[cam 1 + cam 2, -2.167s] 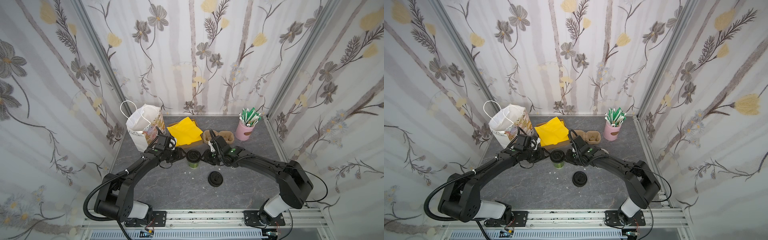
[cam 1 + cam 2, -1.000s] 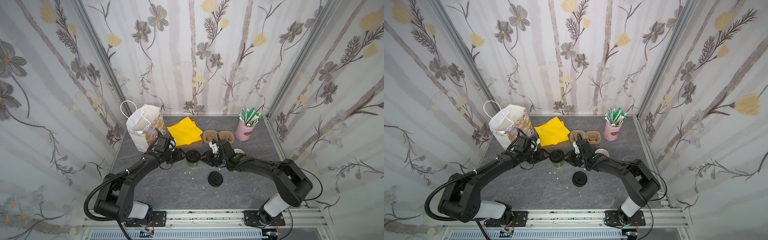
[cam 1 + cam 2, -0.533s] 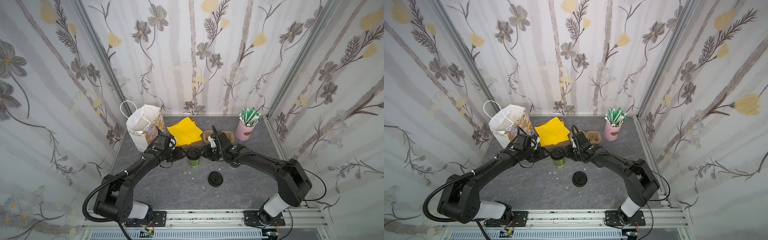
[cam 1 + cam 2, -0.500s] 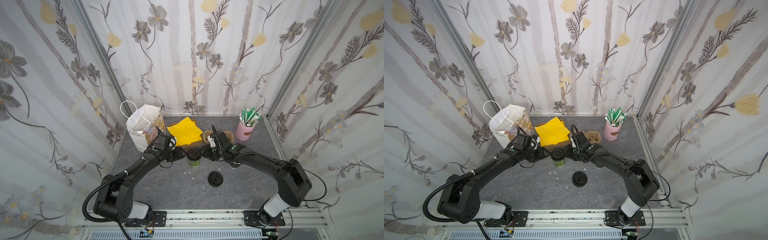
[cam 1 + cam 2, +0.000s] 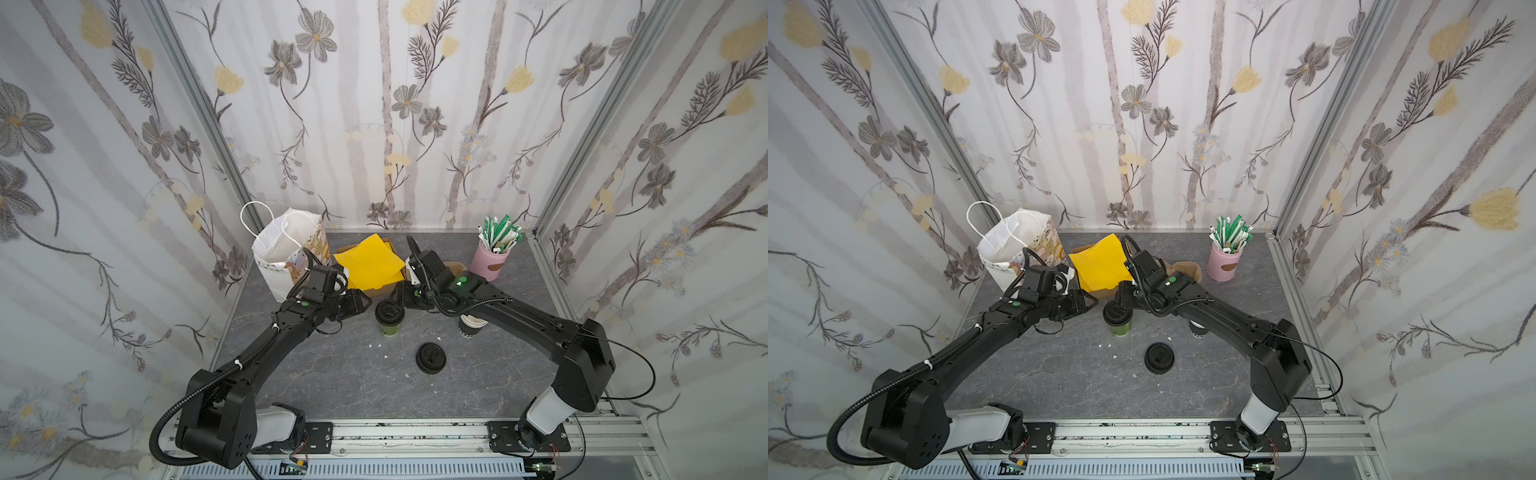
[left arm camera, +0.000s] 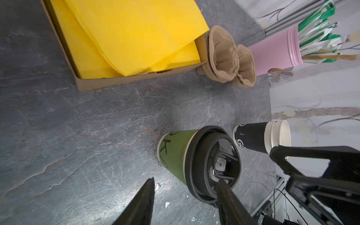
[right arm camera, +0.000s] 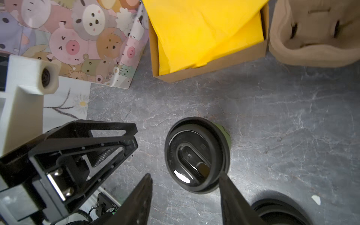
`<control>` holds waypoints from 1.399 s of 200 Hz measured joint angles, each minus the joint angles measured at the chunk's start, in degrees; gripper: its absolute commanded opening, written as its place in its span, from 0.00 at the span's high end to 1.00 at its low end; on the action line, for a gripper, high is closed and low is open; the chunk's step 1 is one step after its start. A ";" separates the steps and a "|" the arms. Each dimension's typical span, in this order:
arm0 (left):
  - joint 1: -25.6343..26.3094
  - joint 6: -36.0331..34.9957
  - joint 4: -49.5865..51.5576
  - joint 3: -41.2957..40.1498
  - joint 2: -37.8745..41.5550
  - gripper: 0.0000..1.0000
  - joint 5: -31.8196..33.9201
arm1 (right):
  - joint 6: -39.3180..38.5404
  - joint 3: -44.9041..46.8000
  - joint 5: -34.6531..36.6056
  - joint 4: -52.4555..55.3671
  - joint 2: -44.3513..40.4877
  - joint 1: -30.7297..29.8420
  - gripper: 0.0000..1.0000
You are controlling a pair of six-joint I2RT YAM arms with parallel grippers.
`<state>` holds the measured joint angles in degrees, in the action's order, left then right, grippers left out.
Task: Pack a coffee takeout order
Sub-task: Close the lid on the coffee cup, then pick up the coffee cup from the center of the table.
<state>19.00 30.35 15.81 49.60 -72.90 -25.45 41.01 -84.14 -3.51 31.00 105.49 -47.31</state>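
Black loose lid (image 5: 431, 358) sits nearest; ignore it. Green cup (image 5: 390, 329), lid (image 5: 390, 311) on, stands upright on counter (image 5: 332, 374) between left tool (image 6: 185, 181) and right tool (image 7: 185, 174), both open, gripping nothing. Suggest: grip wall below lid, squeeze lightly, keep vertical. Yellow napkin (image 5: 370, 262) in cardboard box (image 6: 136, 78) behind; paper bag (image 5: 286, 249) beside it.

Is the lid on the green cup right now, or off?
On. The black lid covers the rim of the green cup, which stands upright on the table.
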 measured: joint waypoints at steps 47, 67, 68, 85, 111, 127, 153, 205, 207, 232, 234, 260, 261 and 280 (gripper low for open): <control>-0.48 2.16 0.07 -1.29 6.80 0.43 6.08 | -5.66 -12.70 6.36 10.19 8.57 -3.50 0.30; -0.74 2.67 0.24 -2.29 8.13 0.43 7.37 | -7.06 -14.84 8.48 13.25 10.45 -3.89 0.27; -0.74 2.67 0.24 -2.29 8.13 0.43 7.37 | -7.04 -14.95 8.52 13.40 10.56 -3.93 0.27; -0.96 2.73 0.28 -2.91 8.68 0.43 7.89 | -7.76 -15.89 9.44 15.32 11.85 -4.42 0.27; -0.96 2.86 0.37 -3.21 8.92 0.43 8.09 | -9.18 -17.16 9.42 17.00 13.68 -4.76 0.26; -0.96 2.89 0.42 -3.26 9.14 0.43 8.28 | -9.62 -17.79 9.40 17.73 14.38 -4.85 0.26; -1.05 2.89 0.42 -3.48 9.49 0.42 8.28 | -10.01 -18.91 9.35 18.23 16.28 -4.92 0.25; -1.05 2.86 0.52 -3.52 9.55 0.42 8.28 | -11.32 -20.17 9.40 19.71 18.95 -5.14 0.27; -1.05 2.86 0.52 -3.52 9.55 0.42 8.28 | -11.37 -20.24 9.44 19.71 19.04 -5.18 0.27; -1.05 2.86 0.52 -3.52 9.55 0.42 8.28 | -12.02 -20.44 9.86 19.96 19.19 -5.49 0.27; -1.05 2.86 0.52 -3.52 9.55 0.42 8.28 | -12.07 -20.46 9.88 19.93 19.21 -5.51 0.27; -1.05 2.86 0.52 -3.52 9.53 0.42 8.28 | -12.63 -20.85 10.69 20.15 19.71 -5.90 0.26; -1.05 2.86 0.52 -3.52 9.53 0.42 8.28 | -12.66 -20.87 10.84 20.15 19.74 -5.95 0.26; -1.05 2.84 0.52 -3.52 9.51 0.42 8.28 | -13.51 -21.20 12.44 20.61 20.24 -6.49 0.25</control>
<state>17.96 33.19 16.34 46.09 -63.40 -17.17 27.51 -105.34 8.93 51.62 125.73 -53.80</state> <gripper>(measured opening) 0.577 0.749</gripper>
